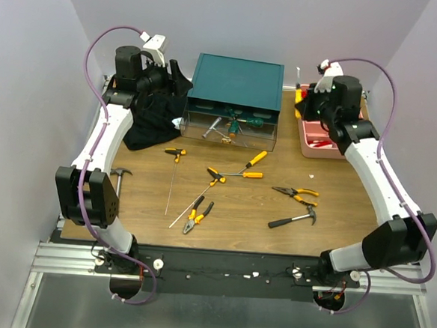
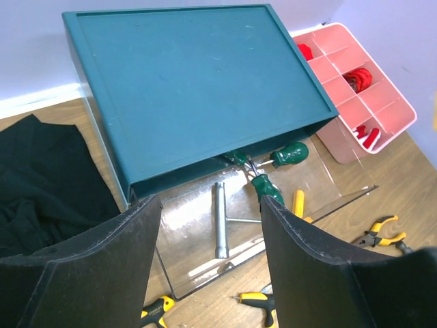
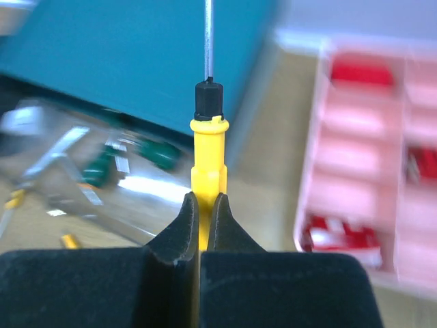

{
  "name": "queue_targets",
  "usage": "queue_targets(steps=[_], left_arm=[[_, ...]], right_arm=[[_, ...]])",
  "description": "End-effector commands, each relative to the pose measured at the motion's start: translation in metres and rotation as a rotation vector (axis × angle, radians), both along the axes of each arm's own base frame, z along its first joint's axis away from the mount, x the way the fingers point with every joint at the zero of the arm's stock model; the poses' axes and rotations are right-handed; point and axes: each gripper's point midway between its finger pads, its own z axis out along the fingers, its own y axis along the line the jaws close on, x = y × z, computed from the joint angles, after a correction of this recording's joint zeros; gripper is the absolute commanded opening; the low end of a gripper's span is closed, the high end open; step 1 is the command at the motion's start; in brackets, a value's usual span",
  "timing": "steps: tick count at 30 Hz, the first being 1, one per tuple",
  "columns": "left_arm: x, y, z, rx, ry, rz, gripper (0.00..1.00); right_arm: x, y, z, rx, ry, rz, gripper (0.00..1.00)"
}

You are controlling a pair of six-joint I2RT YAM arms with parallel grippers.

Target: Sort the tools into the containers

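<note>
Right gripper (image 3: 203,208) around yellow-handled screwdriver (image 3: 208,158)

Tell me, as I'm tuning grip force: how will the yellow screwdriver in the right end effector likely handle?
The yellow screwdriver looks rigid: plastic handle, straight steel shaft, so it should not flex. The right end effector pinches only the handle's middle, so it may pivot if bumped. The smooth, rounded handle probably rolls once set down.

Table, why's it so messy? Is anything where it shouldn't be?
Yes. Pliers, a hammer and screwdrivers lie scattered over the table, not in any container. A black cloth sits crumpled beside the teal cabinet, and its clear drawer is pulled open.
</note>
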Motion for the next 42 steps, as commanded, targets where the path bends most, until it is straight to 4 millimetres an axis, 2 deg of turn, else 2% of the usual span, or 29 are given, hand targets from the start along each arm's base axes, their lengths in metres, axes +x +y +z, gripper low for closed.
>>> queue_targets(steps=[1,2,3,6,7,8,9,10,11,13,14,17,18,19,20,21,22,23,24,25,30,32,34,40,41,42], left_arm=[[0.004,0.006,0.003,0.006,-0.028,0.03,0.7],[0.004,0.006,0.003,0.007,-0.026,0.032,0.7],[0.001,0.005,0.006,0.008,-0.031,0.03,0.7],[-0.005,0.007,0.008,0.018,-0.041,0.028,0.7],[-0.007,0.007,0.009,0.028,-0.052,0.026,0.7],[-0.01,0.009,0.003,0.033,-0.04,0.029,0.7],[-0.014,0.01,0.007,0.038,-0.051,0.03,0.71],[-0.016,0.011,0.006,0.044,-0.052,0.037,0.71],[-0.019,0.012,-0.002,0.054,-0.038,0.037,0.71],[-0.026,0.013,0.0,0.062,-0.046,0.039,0.71],[-0.029,0.014,-0.007,0.064,-0.032,0.039,0.71],[-0.036,0.014,-0.01,0.07,-0.028,0.037,0.72],[-0.037,0.015,-0.011,0.073,-0.028,0.037,0.72],[-0.037,0.015,-0.012,0.073,-0.027,0.039,0.72],[-0.037,0.016,-0.014,0.076,-0.019,0.046,0.73],[-0.037,0.017,-0.014,0.075,-0.017,0.051,0.74],[-0.036,0.017,-0.014,0.072,-0.012,0.057,0.77],[-0.035,0.018,-0.014,0.072,-0.011,0.068,0.79],[-0.034,0.02,-0.015,0.073,-0.007,0.079,0.8],[-0.032,0.021,-0.014,0.072,-0.006,0.086,0.82],[-0.027,0.026,-0.015,0.095,-0.01,0.114,0.83],[-0.027,0.029,-0.017,0.102,-0.004,0.121,0.83],[-0.028,0.032,-0.018,0.105,0.0,0.126,0.83],[-0.042,0.036,-0.026,0.113,0.013,0.131,0.83],[-0.045,0.037,-0.033,0.115,0.028,0.133,0.83],[-0.048,0.039,-0.031,0.115,0.022,0.135,0.83]], right_arm=[[-0.022,0.086,0.013,0.041,-0.067,0.61,0.04],[-0.025,0.094,0.011,0.029,-0.07,0.666,0.04],[-0.03,0.108,0.019,-0.013,-0.114,0.755,0.05],[-0.028,0.126,0.006,-0.124,-0.145,0.852,0.06],[-0.025,0.13,0.012,-0.145,-0.17,0.868,0.06],[-0.021,0.135,0.004,-0.163,-0.163,0.881,0.05],[-0.022,0.14,0.0,-0.203,-0.174,0.915,0.05],[-0.021,0.144,0.002,-0.224,-0.191,0.936,0.04],[-0.021,0.148,-0.005,-0.242,-0.187,0.956,0.04],[-0.019,0.154,-0.003,-0.261,-0.205,0.951,0.02],[-0.018,0.154,-0.004,-0.253,-0.199,0.937,0.03],[-0.015,0.15,0.003,-0.232,-0.196,0.877,0.27],[-0.017,0.146,0.009,-0.237,-0.199,0.855,0.4],[-0.023,0.145,0.01,-0.241,-0.2,0.872,0.44],[-0.033,0.146,0.011,-0.25,-0.207,0.921,0.47],[-0.059,0.146,-0.003,-0.277,-0.198,1.065,0.5],[-0.078,0.144,0.002,-0.285,-0.234,1.129,0.51],[-0.093,0.142,-0.003,-0.291,-0.243,1.19,0.54],[-0.113,0.141,-0.015,-0.3,-0.26,1.288,0.59],[-0.131,0.136,-0.029,-0.303,-0.244,1.338,0.6],[-0.177,0.129,-0.085,-0.339,-0.103,1.547,0.61],[-0.18,0.13,-0.097,-0.369,-0.05,1.588,0.6],[-0.177,0.133,-0.119,-0.411,0.035,1.599,0.59],[-0.144,0.137,-0.166,-0.653,0.054,1.574,0.58],[-0.141,0.137,-0.172,-0.68,0.059,1.577,0.58],[-0.134,0.137,-0.174,-0.72,0.053,1.566,0.58]])
